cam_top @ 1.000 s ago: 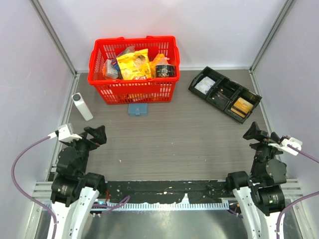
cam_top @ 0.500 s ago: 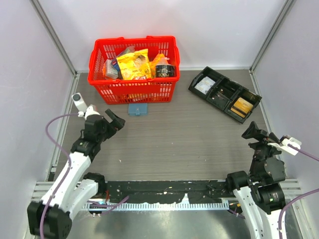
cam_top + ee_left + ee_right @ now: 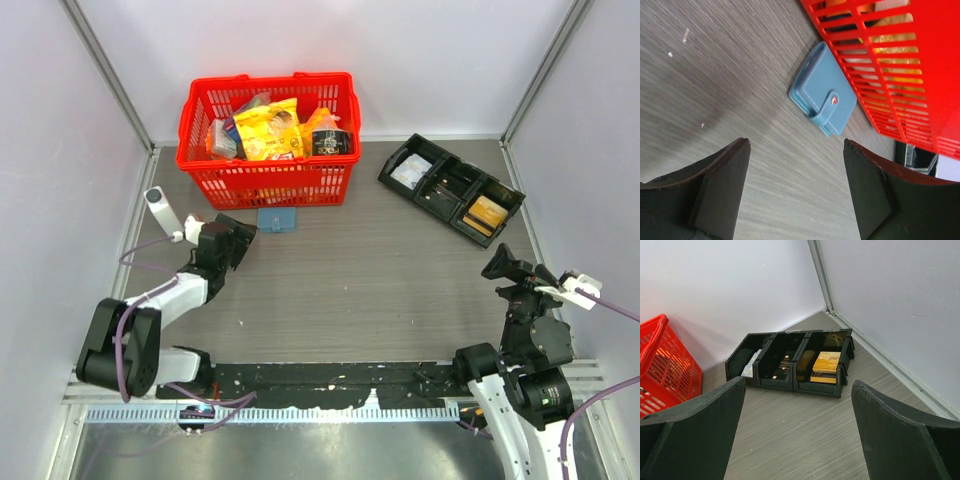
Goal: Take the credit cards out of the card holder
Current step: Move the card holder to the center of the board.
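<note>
The card holder (image 3: pixel 276 219) is a small blue wallet lying flat and snapped shut just in front of the red basket; whatever it holds is hidden. In the left wrist view the card holder (image 3: pixel 822 90) lies ahead of the fingers, apart from them. My left gripper (image 3: pixel 243 238) (image 3: pixel 796 143) hovers just left of it, open and empty. A stack of tan-gold items sits in the black tray's right compartment. My right gripper (image 3: pixel 503 265) (image 3: pixel 798 382) is open and empty at the near right, facing the tray.
The red basket (image 3: pixel 265 182) full of packets stands at the back left, right behind the wallet. A white upright cylinder (image 3: pixel 160 212) stands by the left wall. The black compartment tray (image 3: pixel 440 160) lies at the back right. Walls close in on both sides.
My left arm has stretched forward and to the right, bringing its gripper close to the blue wallet, and its jaws have narrowed a little. The right arm has barely moved.
</note>
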